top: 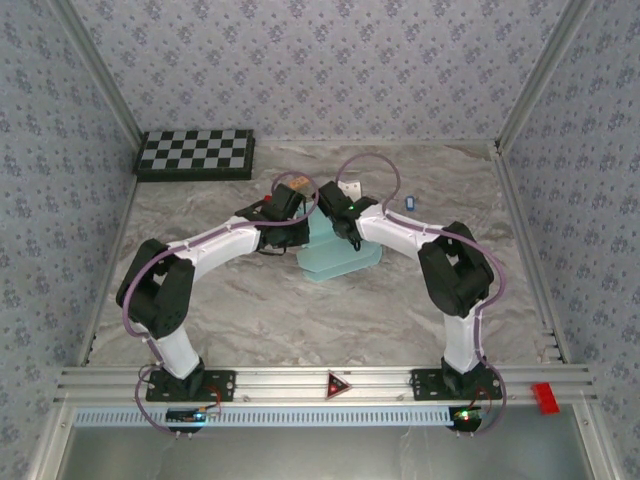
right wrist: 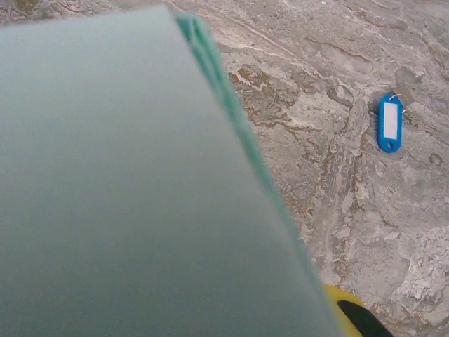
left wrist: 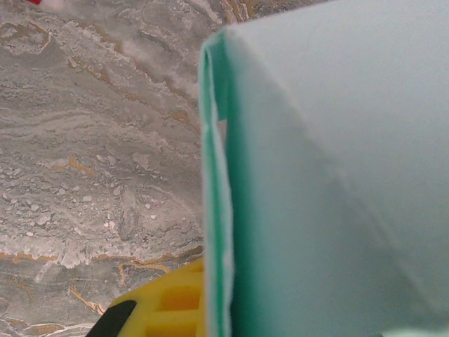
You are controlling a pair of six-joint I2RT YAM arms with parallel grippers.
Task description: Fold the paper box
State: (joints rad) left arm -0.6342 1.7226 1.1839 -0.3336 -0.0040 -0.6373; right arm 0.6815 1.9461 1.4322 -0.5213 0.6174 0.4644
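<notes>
Paper box (top: 340,262), seemingly pinched between left claw (top: 298,230), right claw (top: 345,232)

Soft even light; near paper box (right wrist: 126,196) out of focus.

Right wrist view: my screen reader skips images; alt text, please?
A pale aqua paper box panel, close to the camera, covers the left side. Right of it, a blue key tag lies on the marble table.
</notes>
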